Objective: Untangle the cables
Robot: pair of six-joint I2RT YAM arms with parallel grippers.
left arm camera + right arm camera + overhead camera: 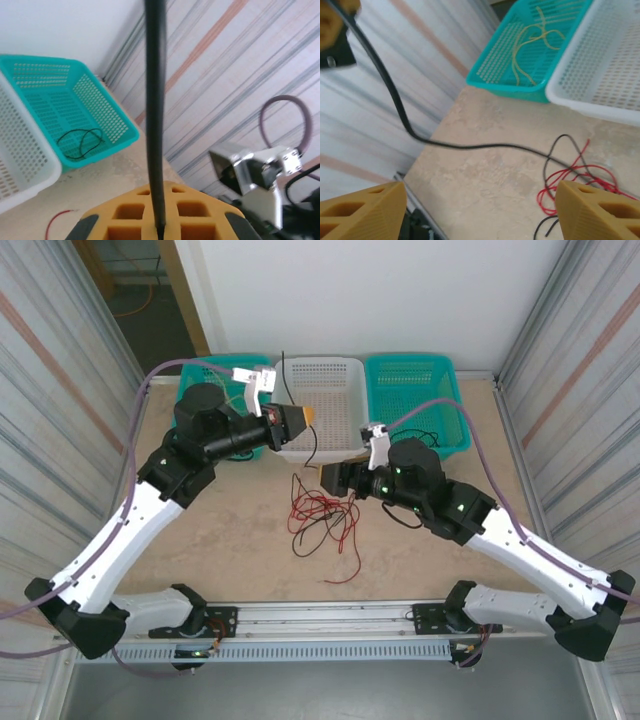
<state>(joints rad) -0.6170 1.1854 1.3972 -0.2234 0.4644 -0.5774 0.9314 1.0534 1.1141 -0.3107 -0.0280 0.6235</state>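
The job looks about half done. 1 yellow cable lies in the teal basket beyond and to the left of the left hand. A black cable sits coiled in the other teal basket, beyond the right hand. The white basket between them appears to hold no cable of its own.

Left to do: a bunch of red cables lies on the worktop just in front of and below the right hand, with a dark strand or 2 looped through it. A second black cable is in mid-separation. The left hand is closed on it, and the wrist view shows the strand pinched between the yellow pads. From there it trails down to the worktop and into the red bunch, so I judge its lower end not yet free.

The left arm is raised, its hand over the near edge of the white basket with 1 end of the cable standing up above it. The right arm is held well above the worktop, its hand spread wide and holding nothing, aimed over the bunch at the black cable crossing ahead of it.
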